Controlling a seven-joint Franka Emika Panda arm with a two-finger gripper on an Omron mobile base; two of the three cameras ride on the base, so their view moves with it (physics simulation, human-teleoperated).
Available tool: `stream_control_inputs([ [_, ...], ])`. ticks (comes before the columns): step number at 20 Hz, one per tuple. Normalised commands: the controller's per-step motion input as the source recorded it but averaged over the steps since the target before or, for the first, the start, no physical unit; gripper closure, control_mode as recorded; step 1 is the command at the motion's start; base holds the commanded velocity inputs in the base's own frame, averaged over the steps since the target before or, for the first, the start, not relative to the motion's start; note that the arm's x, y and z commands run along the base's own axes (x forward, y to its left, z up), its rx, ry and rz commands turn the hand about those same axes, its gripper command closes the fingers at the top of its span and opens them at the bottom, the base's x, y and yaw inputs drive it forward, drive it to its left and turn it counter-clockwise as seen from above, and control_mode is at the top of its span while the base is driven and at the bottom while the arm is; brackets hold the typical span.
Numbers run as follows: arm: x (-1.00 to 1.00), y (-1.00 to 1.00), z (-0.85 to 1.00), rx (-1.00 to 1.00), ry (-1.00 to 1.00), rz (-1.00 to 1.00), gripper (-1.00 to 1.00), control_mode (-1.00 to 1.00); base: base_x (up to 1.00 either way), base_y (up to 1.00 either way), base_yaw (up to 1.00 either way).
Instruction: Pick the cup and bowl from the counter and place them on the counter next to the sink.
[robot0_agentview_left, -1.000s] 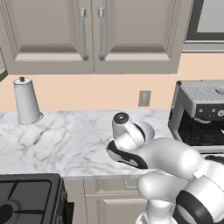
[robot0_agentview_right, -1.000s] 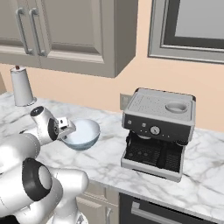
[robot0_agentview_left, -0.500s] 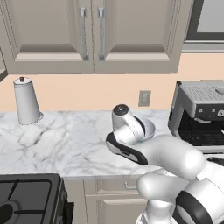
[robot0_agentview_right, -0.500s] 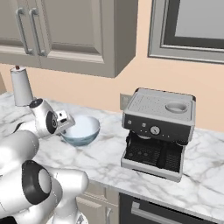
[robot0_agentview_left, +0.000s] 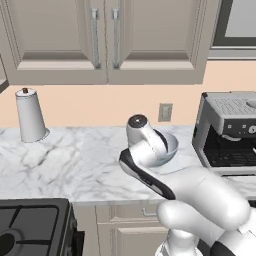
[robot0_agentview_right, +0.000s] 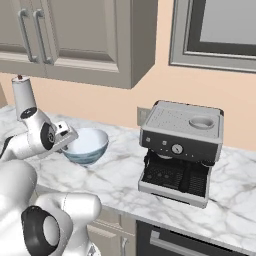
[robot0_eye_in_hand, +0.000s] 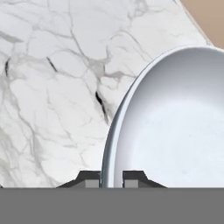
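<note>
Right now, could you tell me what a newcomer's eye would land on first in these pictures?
Probably the pale bowl near mid-counter, its rim pinched between the end effector's fingers. Next, the steel espresso machine standing to its right on the marble counter. A tall white canister stands far left against the wall.

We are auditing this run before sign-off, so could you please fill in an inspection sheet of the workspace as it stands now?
Surface: white marble counter, grey veins, dry and unmarked.
Job's things: bowl pale blue-white, upright, its rim pinched by the gripper; whether it rests on the marble cannot be told.
Clutter: white cylinder with a dark knob at the wall; espresso machine beside the bowl.
Grippers: gripper, fingers either side of the bowl's rim, shut on it.
Cables: nothing seen.
Surroundings: wall cabinets, wall outlet, black stovetop.
</note>
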Motion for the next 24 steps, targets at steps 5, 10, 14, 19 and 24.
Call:
stream_control_inputs([
  [5, -0.48, -0.03, 0.26, 0.00, -0.04, 0.05, 1.00, -1.00, 0.00, 0.00, 0.00],
  [10, -0.71, -0.17, 0.01, 0.05, -0.02, 0.03, 1.00, -1.00, 0.00, 0.00, 0.00],
  [14, -0.54, -0.29, 0.13, 0.12, -0.06, 0.00, 1.00, -1.00, 0.00, 0.00, 0.00],
  [19, -0.29, -0.37, 0.26, 0.15, -0.08, 0.00, 1.00, -1.00, 0.00, 0.00, 0.00],
  [24, -0.41, -0.15, 0.52, 0.03, -0.11, 0.00, 1.00, -1.00, 0.00, 0.00, 0.00],
])
